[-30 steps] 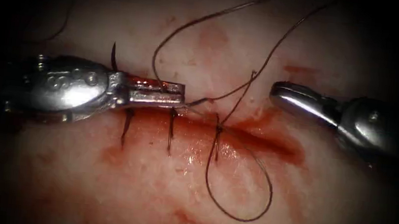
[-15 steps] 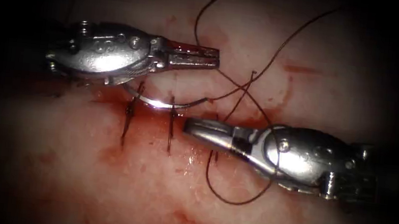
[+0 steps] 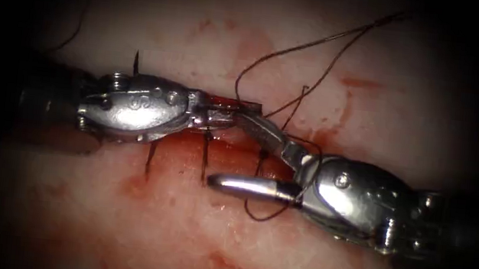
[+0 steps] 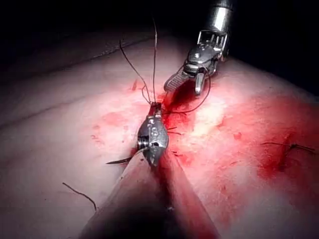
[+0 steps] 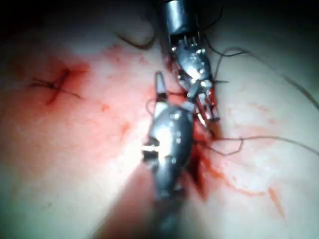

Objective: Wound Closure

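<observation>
The cut (image 3: pixel 308 159) runs across the tissue (image 3: pixel 181 235) with three dark stitches (image 3: pixel 204 160) over it. My left tool (image 3: pixel 236 111) lies along the cut, jaws shut on the thread (image 3: pixel 239 84), which rises from the jaw tips (image 4: pixel 155 107). The curved needle lies under this tool on the tissue, held by neither tool; its tip (image 3: pixel 136 61) pokes out by the wrist (image 4: pixel 117 162). My right tool (image 3: pixel 226 148) is open: one jaw touches the left jaw tips, the other lies over the cut. A thread loop (image 3: pixel 263 217) hangs under it.
Red fluid (image 3: pixel 232 151) pools in and around the cut. Two thread strands (image 3: pixel 330 61) lead off to the far right. A separate stitched spot (image 4: pixel 289 147) sits apart on the tissue. A cut end of thread (image 4: pixel 79 191) lies loose near the left shaft.
The left tool dropped from above the cut back onto the needle, bringing the thread with it. The right tool moved left and its jaws opened, the upper one meeting the left jaw tips.
</observation>
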### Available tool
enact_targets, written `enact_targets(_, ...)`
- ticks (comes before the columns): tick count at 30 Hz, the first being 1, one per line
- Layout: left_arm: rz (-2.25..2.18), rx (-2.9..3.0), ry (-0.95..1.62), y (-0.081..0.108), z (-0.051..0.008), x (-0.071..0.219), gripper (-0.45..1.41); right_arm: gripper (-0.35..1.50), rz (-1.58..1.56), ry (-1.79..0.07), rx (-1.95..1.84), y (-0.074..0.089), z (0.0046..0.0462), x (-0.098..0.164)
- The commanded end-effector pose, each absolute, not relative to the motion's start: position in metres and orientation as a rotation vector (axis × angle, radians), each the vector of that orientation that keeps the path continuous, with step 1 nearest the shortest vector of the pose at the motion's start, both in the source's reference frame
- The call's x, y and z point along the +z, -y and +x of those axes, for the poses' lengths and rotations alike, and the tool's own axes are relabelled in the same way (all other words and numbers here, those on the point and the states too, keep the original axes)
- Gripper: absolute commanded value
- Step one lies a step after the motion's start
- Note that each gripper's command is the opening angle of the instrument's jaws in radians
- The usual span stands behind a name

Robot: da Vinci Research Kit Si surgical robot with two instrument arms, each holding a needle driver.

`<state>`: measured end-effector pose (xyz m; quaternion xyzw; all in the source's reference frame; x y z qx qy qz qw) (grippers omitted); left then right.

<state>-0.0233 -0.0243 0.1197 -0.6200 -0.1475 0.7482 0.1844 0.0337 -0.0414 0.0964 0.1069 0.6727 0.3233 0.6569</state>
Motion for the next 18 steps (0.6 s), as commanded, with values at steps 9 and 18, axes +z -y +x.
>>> enact_targets(9,-1.752,2.108,0.436,0.0269,-0.023,0.1188,-0.45,0.78,0.178,-1.431,1.023,0.0423,0.0304,0.0985)
enact_targets(18,-1.766,2.107,0.453,0.0283,-0.0245,0.1175,-0.45,0.68,0.181,-1.31,1.258,0.0436,0.0297,0.1027)
